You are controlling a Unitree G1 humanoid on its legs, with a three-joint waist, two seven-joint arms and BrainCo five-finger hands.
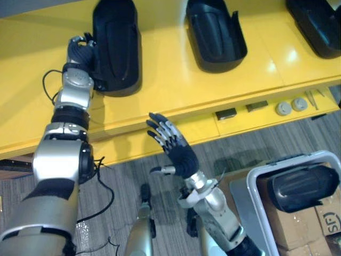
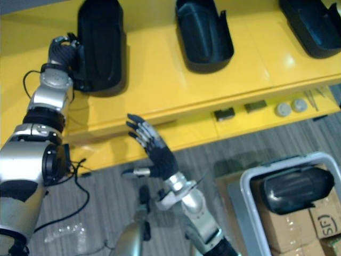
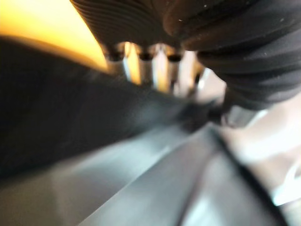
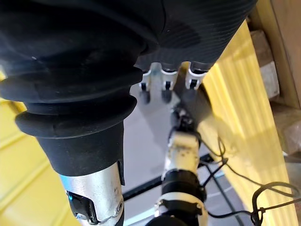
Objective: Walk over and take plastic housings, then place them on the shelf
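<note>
Left eye view: left robot hand (image 1: pixel 80 50) grips housing (image 1: pixel 118 48) on shelf (image 1: pixel 170 88).

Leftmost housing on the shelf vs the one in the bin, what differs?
Place: the leftmost housing lies on the yellow shelf; the bin housing sits in the white-rimmed bin at the robot's right.
Contact: the left hand is against the leftmost housing's side; nothing touches the bin housing.
Pose: the leftmost housing points away from the robot; the bin housing lies crosswise.
Both are black and of like shape.

2 grey discs (image 1: pixel 284 108) side by side | 2 dark blocks (image 1: pixel 226 113) near them | cardboard boxes (image 1: pixel 325 221) lower rt
</note>
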